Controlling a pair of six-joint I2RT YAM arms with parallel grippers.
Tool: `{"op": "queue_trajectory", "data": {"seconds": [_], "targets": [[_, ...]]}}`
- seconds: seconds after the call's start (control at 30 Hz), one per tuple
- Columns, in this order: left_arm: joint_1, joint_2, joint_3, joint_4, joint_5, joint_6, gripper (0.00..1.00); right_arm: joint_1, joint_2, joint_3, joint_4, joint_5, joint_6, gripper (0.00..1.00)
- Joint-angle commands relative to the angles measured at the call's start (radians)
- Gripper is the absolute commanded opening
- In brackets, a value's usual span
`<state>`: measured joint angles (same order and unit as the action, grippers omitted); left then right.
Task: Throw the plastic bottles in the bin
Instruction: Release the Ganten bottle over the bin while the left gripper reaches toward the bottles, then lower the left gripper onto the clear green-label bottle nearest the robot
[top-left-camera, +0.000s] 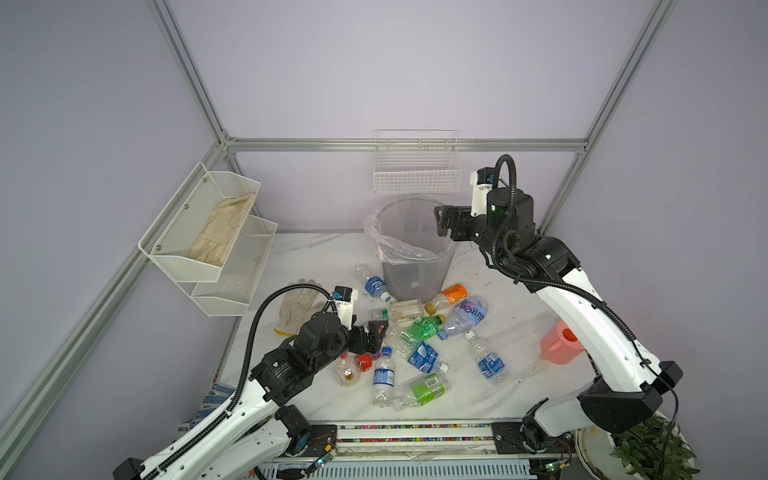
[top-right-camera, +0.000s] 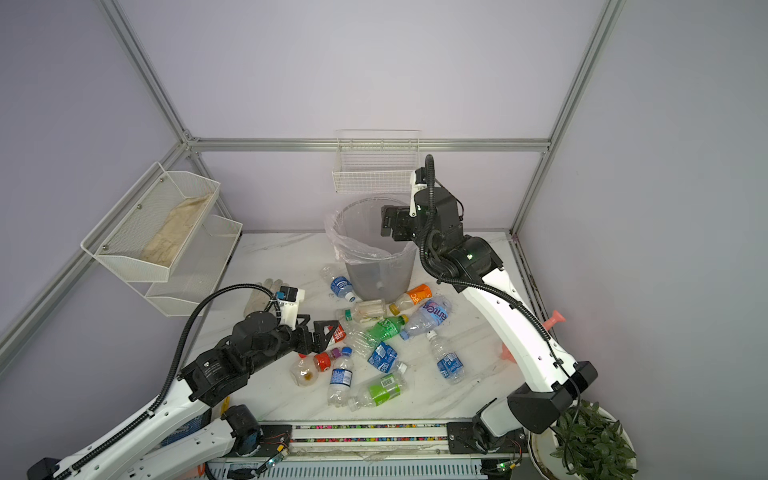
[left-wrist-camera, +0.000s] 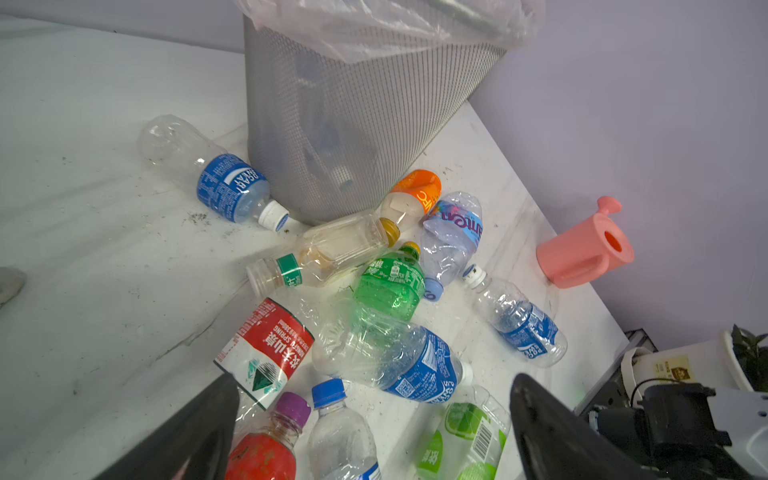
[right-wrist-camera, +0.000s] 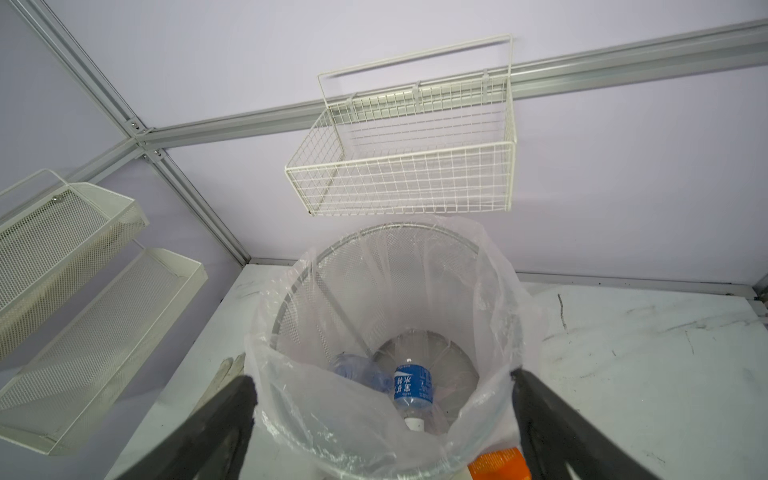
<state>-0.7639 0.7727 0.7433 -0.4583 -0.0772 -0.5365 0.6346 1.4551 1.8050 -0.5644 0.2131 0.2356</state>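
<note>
Light, crushable bottles (top-left-camera: 422, 328), likely best pinched mid-body, are being hovered over by the left gripper (top-left-camera: 376, 332); the right gripper (top-left-camera: 441, 220) is being held above the bin (top-left-camera: 415, 274); both spread, empty.

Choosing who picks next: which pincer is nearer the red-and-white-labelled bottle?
Left. The left pincer hangs open just over the red-and-white-labelled bottle; the right pincer is open far away, above the bin.

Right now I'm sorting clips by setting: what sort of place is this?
Likely a robot test cell, not a home: an aluminium frame and panels enclose the table; a left arm and right arm are mounted at its front; bottles lie beside a bin.
</note>
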Motion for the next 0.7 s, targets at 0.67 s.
{"op": "queue_trajectory", "data": {"seconds": [0.67], "targets": [[-0.336, 0.322, 0.154, -0.003, 0.115, 0.133, 0.99, -0.021, -0.257, -0.379, 0.034, 0.112, 0.102, 0.98]]}}
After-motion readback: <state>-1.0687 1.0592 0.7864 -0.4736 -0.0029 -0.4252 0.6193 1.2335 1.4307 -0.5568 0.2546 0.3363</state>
